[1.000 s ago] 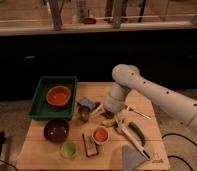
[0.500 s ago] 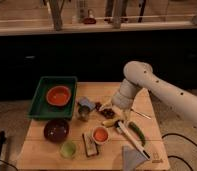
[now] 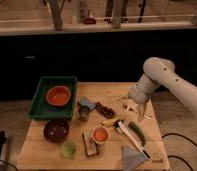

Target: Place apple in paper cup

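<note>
gripper above table, apple in paper cup

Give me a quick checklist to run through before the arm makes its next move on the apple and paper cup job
1. Apple inside the paper cup: ok, the orange-red fruit fills the white cup's mouth.
2. Cup upright on the wooden table: ok, its round rim faces up.
3. Gripper away from the cup: ok, it hangs over the table's right side, up and to the right of the cup.
4. Gripper carrying nothing: ok, its fingers are open and empty.
5. Neighbours near the cup: ok, the light green cup stands to its left and the banana lies just above it, neither tipped onto it.
6. Orange bowl in the green tray: ok.
</note>
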Motion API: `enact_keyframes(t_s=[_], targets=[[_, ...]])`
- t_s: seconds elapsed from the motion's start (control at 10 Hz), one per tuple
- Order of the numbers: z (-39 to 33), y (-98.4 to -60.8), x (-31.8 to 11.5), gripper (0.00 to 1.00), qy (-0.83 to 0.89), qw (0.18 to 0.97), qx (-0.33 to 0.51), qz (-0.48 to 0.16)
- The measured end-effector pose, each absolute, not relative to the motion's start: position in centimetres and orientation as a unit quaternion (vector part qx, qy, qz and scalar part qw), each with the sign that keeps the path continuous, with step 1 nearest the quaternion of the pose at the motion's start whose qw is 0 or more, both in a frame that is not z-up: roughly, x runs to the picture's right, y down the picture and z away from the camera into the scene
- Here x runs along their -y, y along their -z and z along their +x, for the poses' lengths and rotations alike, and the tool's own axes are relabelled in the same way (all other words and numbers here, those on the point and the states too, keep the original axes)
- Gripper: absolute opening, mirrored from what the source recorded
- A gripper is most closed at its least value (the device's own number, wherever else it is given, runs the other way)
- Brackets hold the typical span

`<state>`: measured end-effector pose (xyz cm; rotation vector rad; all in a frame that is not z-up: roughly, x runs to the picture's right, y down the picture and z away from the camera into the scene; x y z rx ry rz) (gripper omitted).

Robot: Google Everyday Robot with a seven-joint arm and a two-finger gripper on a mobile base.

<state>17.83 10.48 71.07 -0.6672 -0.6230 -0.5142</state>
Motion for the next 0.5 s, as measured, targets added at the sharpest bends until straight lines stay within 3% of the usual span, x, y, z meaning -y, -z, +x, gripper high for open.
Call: enact_keyframes(t_s=[0.5], targets=[[19.10, -72.00, -9.92, 0.80, 0.215, 0.883, 0.271, -0.316]])
